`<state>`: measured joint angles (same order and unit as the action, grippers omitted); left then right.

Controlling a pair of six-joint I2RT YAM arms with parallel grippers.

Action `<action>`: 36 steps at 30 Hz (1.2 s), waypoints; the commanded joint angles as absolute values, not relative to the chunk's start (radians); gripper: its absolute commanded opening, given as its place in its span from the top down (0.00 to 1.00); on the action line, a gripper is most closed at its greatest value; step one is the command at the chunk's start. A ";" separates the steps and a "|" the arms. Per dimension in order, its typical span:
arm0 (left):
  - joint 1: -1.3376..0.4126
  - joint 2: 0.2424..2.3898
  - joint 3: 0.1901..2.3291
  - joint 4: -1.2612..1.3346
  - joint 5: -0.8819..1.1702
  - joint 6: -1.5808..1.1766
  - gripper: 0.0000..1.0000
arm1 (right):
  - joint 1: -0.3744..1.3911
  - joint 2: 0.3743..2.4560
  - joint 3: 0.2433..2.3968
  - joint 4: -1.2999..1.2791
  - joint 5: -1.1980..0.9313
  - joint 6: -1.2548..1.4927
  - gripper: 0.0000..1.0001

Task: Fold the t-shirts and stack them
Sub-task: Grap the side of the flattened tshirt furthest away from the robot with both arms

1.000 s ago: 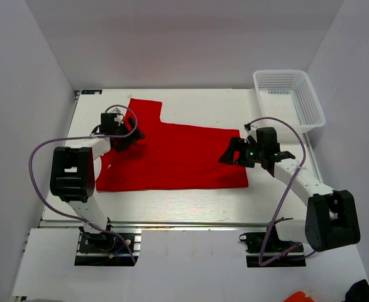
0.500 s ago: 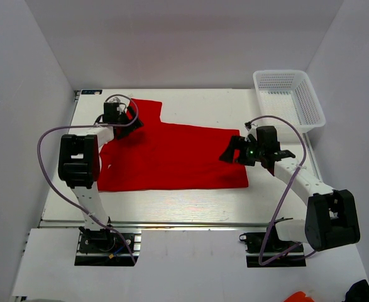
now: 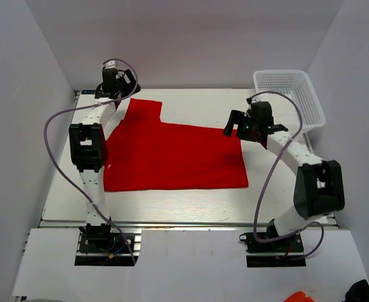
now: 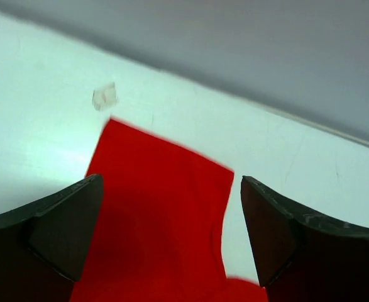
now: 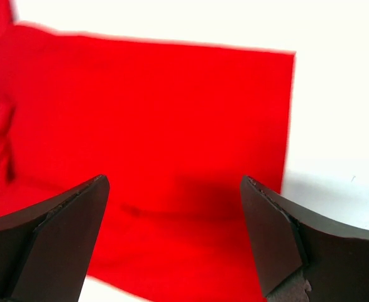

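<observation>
Hovering left end effector [image 4: 171, 189] over far-left sleeve, right end effector [image 5: 171, 185] over far-right corner of flat bright red cloth t-shirt [image 3: 171, 157] running left-right on white tabletop [image 3: 171, 204], both spread empty.

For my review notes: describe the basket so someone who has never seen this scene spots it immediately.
On the white table, look past the red t-shirt to the far right corner. The basket sits there, beyond the right tool. It is the only white, mesh-walled, open-topped container in view.
</observation>
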<state>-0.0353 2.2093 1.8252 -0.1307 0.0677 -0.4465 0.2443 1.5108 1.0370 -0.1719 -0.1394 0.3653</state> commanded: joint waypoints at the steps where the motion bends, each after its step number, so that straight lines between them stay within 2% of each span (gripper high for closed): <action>1: -0.032 2.328 2.036 -0.265 0.034 -0.377 0.00 | 0.241 1.614 1.179 -0.221 -0.029 0.373 0.10; 4: -0.032 2.434 2.161 -0.276 -0.012 -0.312 0.00 | 0.229 1.687 1.270 -0.252 -0.011 0.354 0.10; 9: -0.041 2.508 2.206 -0.155 -0.067 -0.236 0.00 | 0.216 1.762 1.347 -0.262 -0.005 0.322 0.10; 13: -0.052 2.615 2.336 -0.181 -0.101 -0.227 0.00 | 0.209 1.811 1.382 -0.281 -0.005 0.314 0.10; 17: -0.052 2.664 2.349 -0.181 -0.150 -0.206 0.00 | 0.201 1.822 1.393 -0.293 -0.011 0.295 0.10; 20: -0.061 2.689 2.324 -0.195 -0.150 -0.154 0.09 | 0.198 1.828 1.394 -0.291 -0.009 0.270 0.10; 24: -0.090 2.701 2.292 -0.222 -0.181 -0.075 0.28 | 0.196 1.851 1.428 -0.308 0.030 0.252 0.10; 28: -0.109 2.688 2.218 -0.203 -0.196 -0.012 0.33 | 0.195 1.882 1.456 -0.331 0.043 0.262 0.10; 30: -0.118 2.688 2.209 -0.202 -0.209 0.006 0.39 | 0.195 1.902 1.466 -0.333 0.046 0.268 0.10; 31: -0.118 2.688 2.209 -0.212 -0.209 0.006 0.48 | 0.195 1.913 1.473 -0.333 0.046 0.270 0.10; 33: -0.118 2.688 2.209 -0.221 -0.209 0.006 0.59 | 0.196 1.930 1.488 -0.341 0.051 0.279 0.10; 36: -0.118 2.688 2.209 -0.221 -0.199 0.006 0.86 | 0.201 1.982 1.532 -0.373 0.074 0.299 0.10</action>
<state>-0.1139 2.6911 2.2509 -0.0959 -0.2020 -0.0223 0.2024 1.9503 1.4738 -0.3386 0.0364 0.2836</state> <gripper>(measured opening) 0.209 0.904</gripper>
